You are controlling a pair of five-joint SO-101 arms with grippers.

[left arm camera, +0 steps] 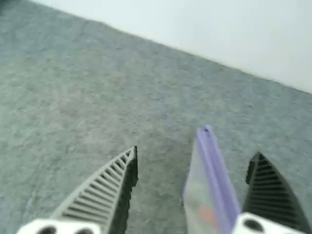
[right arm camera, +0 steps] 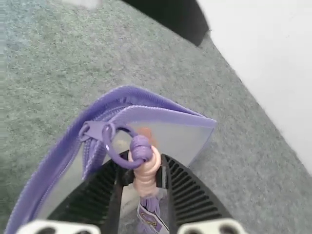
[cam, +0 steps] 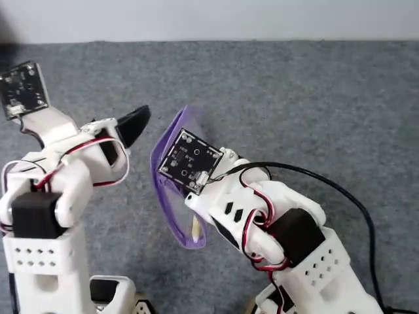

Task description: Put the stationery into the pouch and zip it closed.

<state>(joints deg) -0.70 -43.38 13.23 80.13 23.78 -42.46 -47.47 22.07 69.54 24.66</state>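
Note:
The purple pouch (cam: 169,190) with a clear side hangs above the grey mat, tilted. My right gripper (right arm camera: 141,165) is shut on the zipper pull (right arm camera: 142,157), a knotted purple and peach cord hanging from the slider (right arm camera: 93,131). A pale item (cam: 195,226) shows through the pouch's clear wall. My left gripper (left arm camera: 195,153) is open just left of the pouch, and the pouch's far corner (left arm camera: 207,161) rises between its fingers, closer to the dark finger (left arm camera: 265,187). In the high view the left gripper's black finger (cam: 134,124) points toward the pouch's top end.
The grey mat (cam: 308,98) runs to a white wall at the back. A black cable (cam: 340,193) trails from the right arm across the mat's right side. The left arm's body (cam: 46,216) stands at the near left.

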